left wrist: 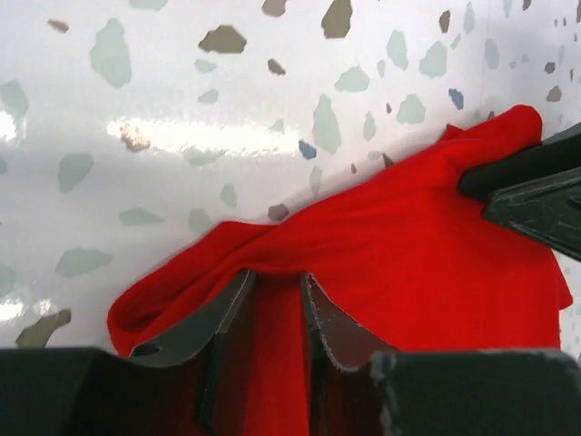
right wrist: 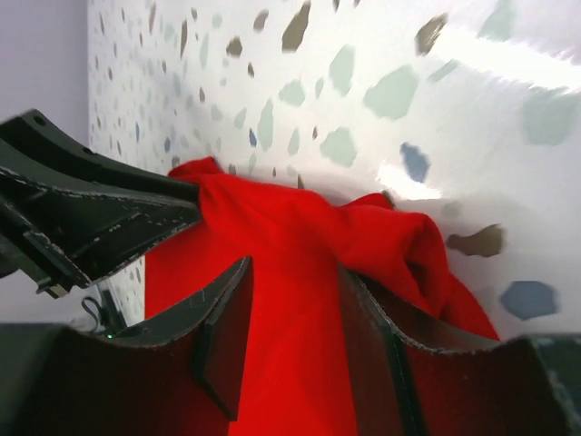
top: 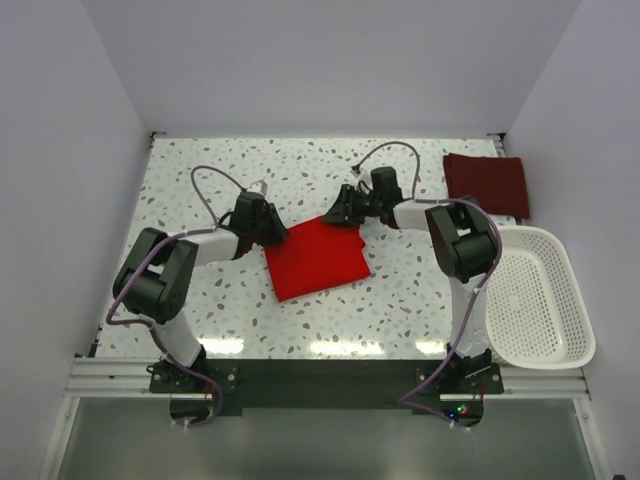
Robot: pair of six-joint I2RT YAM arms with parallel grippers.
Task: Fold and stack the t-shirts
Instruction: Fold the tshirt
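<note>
Setting: a white-walled booth around a speckled terrazzo table [top: 200,190], with both arms reaching in from its near edge.
Task's thing in hand: the bright red t-shirt [top: 315,262] lies partly folded on the table. Most of it is spread on the near side of both hands, and its far edge runs from one hand to the other.
Left hand [top: 272,232]: its fingers [left wrist: 238,304] are drawn close on a raised ridge of red cloth at the shirt's far-left corner and appear to pinch it.
Right hand [top: 340,212]: it straddles the far-right corner, with cloth filling the gap between its fingers [right wrist: 227,336]. Whether they clamp it or only bracket it cannot be told.
Why held so: with one hand at each far corner, the edge can probably be carried as a straight line, so the next fold lands square rather than skewed.
Other shirt: the maroon t-shirt [top: 487,183] lies folded flat, well out beyond the right hand. It is likely the base of the stack.
Bystander: a white basket [top: 575,300] sits to the right hand's outer side, nearer the arm's base, and holds no shirt.
Risk: if one corner slips, the edge would likely sag and wrinkle the fold.
</note>
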